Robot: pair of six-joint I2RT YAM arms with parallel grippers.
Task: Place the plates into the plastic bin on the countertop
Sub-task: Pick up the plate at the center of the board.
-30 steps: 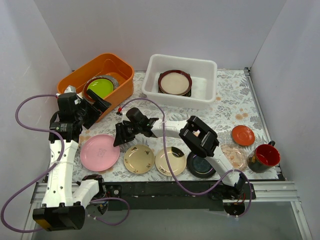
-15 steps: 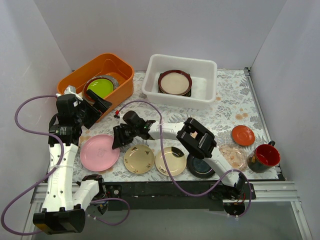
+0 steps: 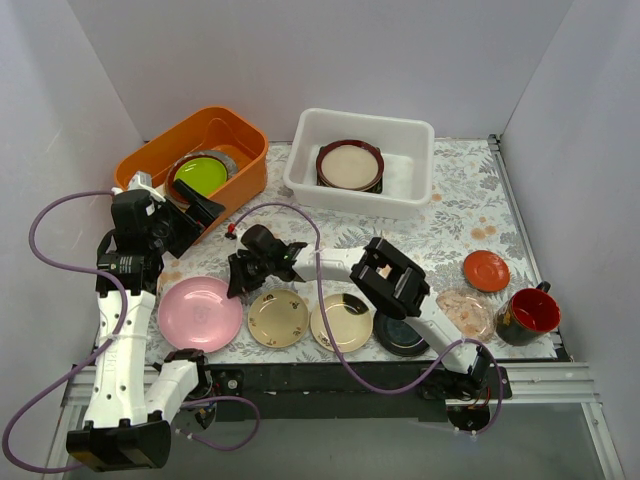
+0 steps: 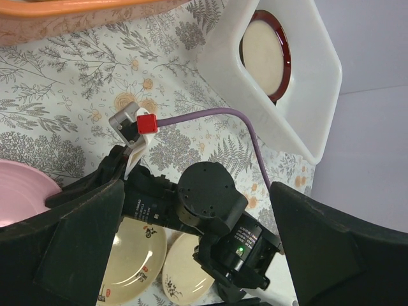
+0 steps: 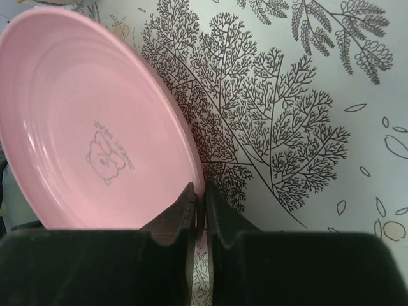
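Plates were split between the plastic bin (image 3: 408, 178) and the countertop (image 3: 460, 200) in front of it. A brown-rimmed plate (image 3: 350, 165) with a cream centre lay inside the bin, in its left half, seemingly on top of other dishes. On the near side of the bin, well apart from it, a loose row ran across. The pink plate (image 3: 200, 313) lay farthest to the bin's left, followed by one gold plate (image 3: 278, 318) and a second gold plate (image 3: 341, 322). Next came a glossy black plate (image 3: 400, 336), partly under the right arm, and a speckled plate (image 3: 468, 312). An orange-red plate (image 3: 486, 270) sat near and right of the bin, with a red cup (image 3: 530, 313) nearer still. The right gripper (image 5: 199, 204) reached to the bin's near left. Its fingers were pinched almost together on the pink plate's right rim, which the wrist view showed between them. The left gripper (image 3: 196, 214) hovered to the left of the bin, just beside the orange tub (image 3: 240, 135), its jaws spread wide around nothing. A lime-green plate (image 3: 200, 176) lay in that tub.
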